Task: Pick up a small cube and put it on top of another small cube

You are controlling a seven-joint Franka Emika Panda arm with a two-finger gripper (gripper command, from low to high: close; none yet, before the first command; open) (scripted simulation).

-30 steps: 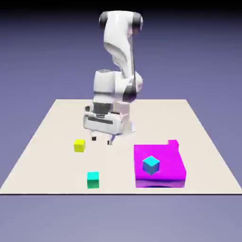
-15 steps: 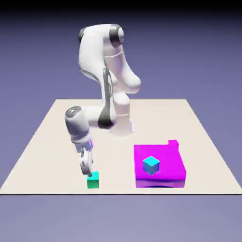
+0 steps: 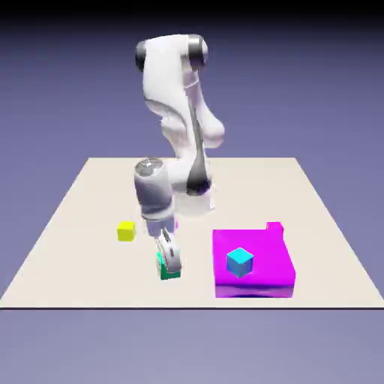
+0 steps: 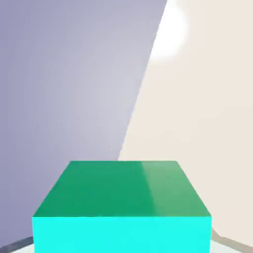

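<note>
Pincer: the pincer is closed on the green cube, which fills the space between its fingertips in the hand view.

Green cube: gripped near the front of the table, to the exterior view's left of the magenta slab; whether its underside clears the surface cannot be told.

Magenta cube: the small one sits at the slab's far corner, on the exterior view's right (whether on it or just behind it is unclear).

Bystanders: the yellow cube rests on the table, well apart from the slab; the blue cube appears tilted at the slab.

Step in hand: by all signs, lifting and carrying the green cube to the magenta one, with the stacking still to be done.

Lift: best made straight up, grip firm, until the green cube rides higher than both slab and blue cube.

Route: a high pass toward the far corner, swinging wide of the blue cube, should avoid a knock.

Arrival: level the green cube, square it over the magenta one, lower gently, and open only once it sits flat (an off-centre release could topple it).
</note>
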